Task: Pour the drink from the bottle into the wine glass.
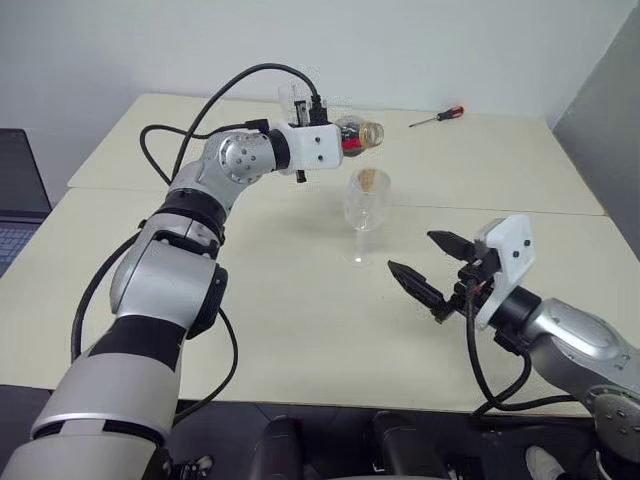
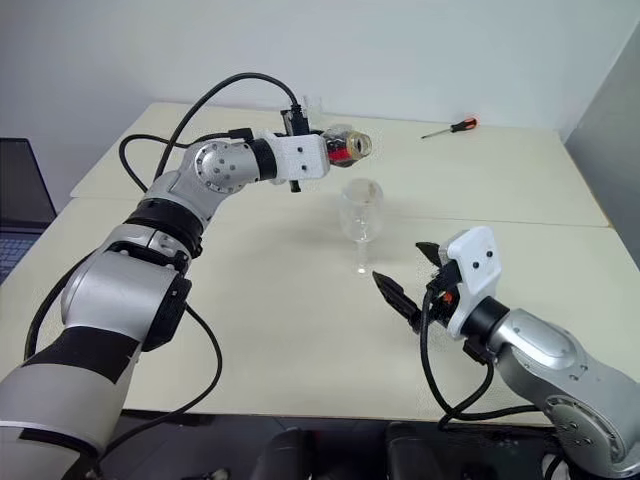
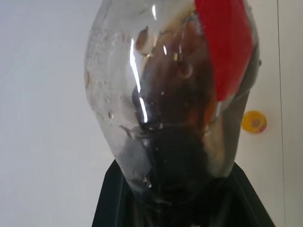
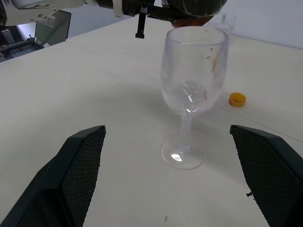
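Observation:
My left gripper (image 1: 336,141) is shut on the bottle (image 1: 357,134), which lies tipped onto its side in the air. Its open mouth points right and hangs just above and behind the rim of the wine glass (image 1: 365,201). In the left wrist view the dark drink (image 3: 175,142) sits in the bottle's belly below the red label (image 3: 222,42). The wine glass (image 4: 193,71) stands upright on the table, and its bowl holds no pool of liquid, just faint brownish specks on the wall. My right gripper (image 1: 430,266) hovers open to the right of the glass's foot, holding nothing.
A yellow cap (image 4: 237,99) lies on the table (image 1: 250,320) beyond the glass. Behind the bottle stands a clear tumbler (image 1: 294,98). A red-handled screwdriver (image 1: 437,117) lies at the far right. A laptop (image 1: 15,195) sits past the table's left edge.

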